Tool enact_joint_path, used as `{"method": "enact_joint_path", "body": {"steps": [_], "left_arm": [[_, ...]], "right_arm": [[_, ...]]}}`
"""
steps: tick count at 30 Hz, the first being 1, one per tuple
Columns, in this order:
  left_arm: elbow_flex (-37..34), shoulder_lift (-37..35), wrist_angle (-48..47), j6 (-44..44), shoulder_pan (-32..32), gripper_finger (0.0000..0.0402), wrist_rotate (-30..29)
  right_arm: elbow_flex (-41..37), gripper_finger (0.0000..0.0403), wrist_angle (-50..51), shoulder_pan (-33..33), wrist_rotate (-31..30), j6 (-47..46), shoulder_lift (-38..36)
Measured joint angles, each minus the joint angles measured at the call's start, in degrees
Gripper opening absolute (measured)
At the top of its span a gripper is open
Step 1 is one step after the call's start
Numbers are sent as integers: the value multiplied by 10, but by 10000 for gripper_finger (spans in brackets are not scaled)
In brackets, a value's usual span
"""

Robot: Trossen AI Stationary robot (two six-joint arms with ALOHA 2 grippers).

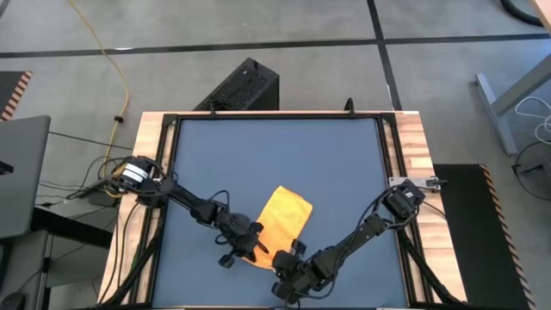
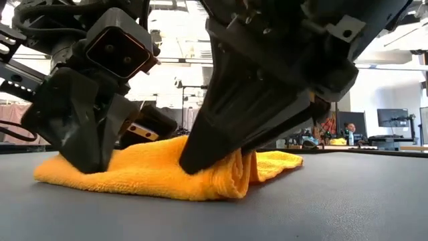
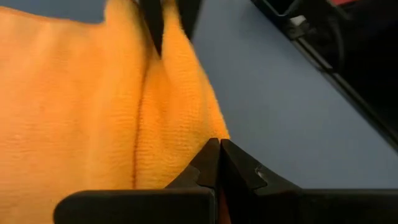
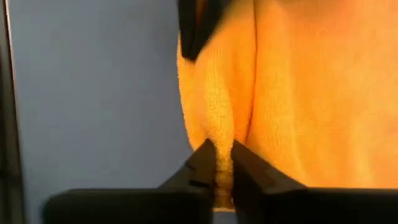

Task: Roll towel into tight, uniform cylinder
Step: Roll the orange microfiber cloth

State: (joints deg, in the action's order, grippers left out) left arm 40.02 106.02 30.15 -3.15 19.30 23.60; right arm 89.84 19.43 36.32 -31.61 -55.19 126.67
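A soft, light yellow towel lies near the front of the dark blue surface, its rolled near edge pinched by the right gripper and the fully closed left gripper, likely floppy, best held along that fold

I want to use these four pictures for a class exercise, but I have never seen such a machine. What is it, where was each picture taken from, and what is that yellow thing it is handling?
It is a robot with two dark jointed arms working over a dark blue tabletop. Each arm ends in a two-finger gripper.

One picture looks straight down from above. One looks level across the table into the room. The other two come from cameras on the wrists, looking past each arm's own fingers.

On the table lies a soft bright yellow cloth towel, its near edge folded into a thick ridge.

The left gripper is shut at that edge of the towel. The right gripper pinches the ridge between its fingers.
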Motion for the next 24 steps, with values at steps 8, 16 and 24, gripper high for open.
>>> {"method": "enact_joint_path", "body": {"steps": [8, 16, 24], "left_arm": [[0, 0, -2, -34, 0, 0, 31], [0, -13, 13, -36, 0, 0, 69], [-1, -49, 13, -13, 3, 0, 91]], "right_arm": [[0, 36, -52, 0, 89, -132, -1], [0, 21, -34, 10, 60, -212, -1], [-32, 21, -39, 34, 10, -298, -2]]}}
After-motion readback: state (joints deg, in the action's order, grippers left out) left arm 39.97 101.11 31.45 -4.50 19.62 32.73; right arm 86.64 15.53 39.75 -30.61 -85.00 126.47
